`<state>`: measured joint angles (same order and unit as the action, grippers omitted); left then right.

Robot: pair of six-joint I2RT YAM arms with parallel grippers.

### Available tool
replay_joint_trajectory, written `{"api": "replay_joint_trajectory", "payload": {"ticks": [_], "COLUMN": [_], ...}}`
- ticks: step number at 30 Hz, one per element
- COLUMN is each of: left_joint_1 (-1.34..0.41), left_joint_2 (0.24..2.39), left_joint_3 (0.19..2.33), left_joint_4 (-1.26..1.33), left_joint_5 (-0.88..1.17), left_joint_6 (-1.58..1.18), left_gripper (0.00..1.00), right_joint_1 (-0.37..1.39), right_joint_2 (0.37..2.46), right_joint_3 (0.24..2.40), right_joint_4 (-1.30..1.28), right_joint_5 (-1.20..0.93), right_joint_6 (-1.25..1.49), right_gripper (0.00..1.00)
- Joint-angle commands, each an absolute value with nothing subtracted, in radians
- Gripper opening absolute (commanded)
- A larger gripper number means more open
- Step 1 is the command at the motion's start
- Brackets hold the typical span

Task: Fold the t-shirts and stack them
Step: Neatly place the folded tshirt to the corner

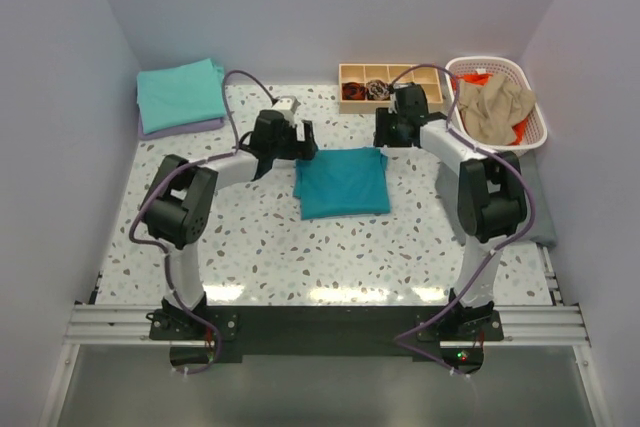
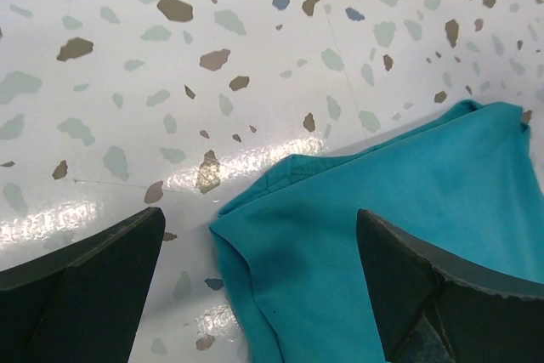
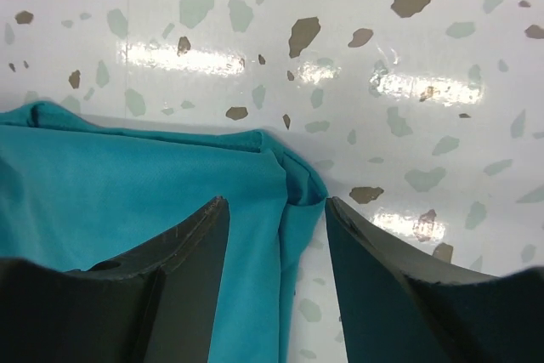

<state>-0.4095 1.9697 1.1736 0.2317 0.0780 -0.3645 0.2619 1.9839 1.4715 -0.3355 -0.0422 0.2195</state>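
Walls close in on the left, back and right. The terrazzo table (image 1: 260, 247) has open room nearer me than the deep teal t-shirt (image 1: 343, 185), less behind it.

Far left corner: folded aqua-green t-shirt (image 1: 180, 92) stacked on a lavender t-shirt (image 1: 183, 130), near the wall.

Left gripper (image 2: 259, 214) is spread wide, straddling the teal shirt's far left corner; fabric lies slack between the fingers. Right gripper (image 3: 276, 203) also has its jaws apart, over the far right corner, with the folded edge loose between them.

Wooden tray (image 1: 360, 67) at the back holds small dark items I cannot identify.

White lattice basket (image 1: 500, 59), far right: tan t-shirt (image 1: 495, 107) on an orange t-shirt (image 1: 478, 78).

Teal shirt lies flat mid-table, folded, long axis left-right. I cannot tell which way the neckline points.
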Motion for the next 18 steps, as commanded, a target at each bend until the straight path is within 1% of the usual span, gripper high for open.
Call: {"api": "replay_joint_trajectory", "payload": {"ticks": [1,6,14,18], "left_joint_1": [-0.403,-0.403,-0.405,-0.406], "left_joint_2": [1.855,1.798,1.775,1.779], "left_joint_3": [1.152,1.048,0.899,0.868], "left_joint_4": [0.227,0.251,0.339,0.367], "left_joint_5": [0.057,0.167,0.236,0.264], "left_joint_6": [-0.351,-0.413,-0.456,-0.466], "left_gripper": [1.0,1.0,1.0,1.0], "right_joint_1": [0.253,0.255,0.249,0.245], "right_joint_2": [1.884,1.856,1.848,1.855], "right_joint_3": [1.425,1.359,1.282,1.267], "right_joint_4": [-0.333,-0.331,-0.311,-0.305], "right_joint_5": [-0.032,-0.089,-0.158,-0.166], "right_joint_6": [0.219,0.239,0.267,0.278], "right_gripper": [0.54,0.54,0.55,0.55]}}
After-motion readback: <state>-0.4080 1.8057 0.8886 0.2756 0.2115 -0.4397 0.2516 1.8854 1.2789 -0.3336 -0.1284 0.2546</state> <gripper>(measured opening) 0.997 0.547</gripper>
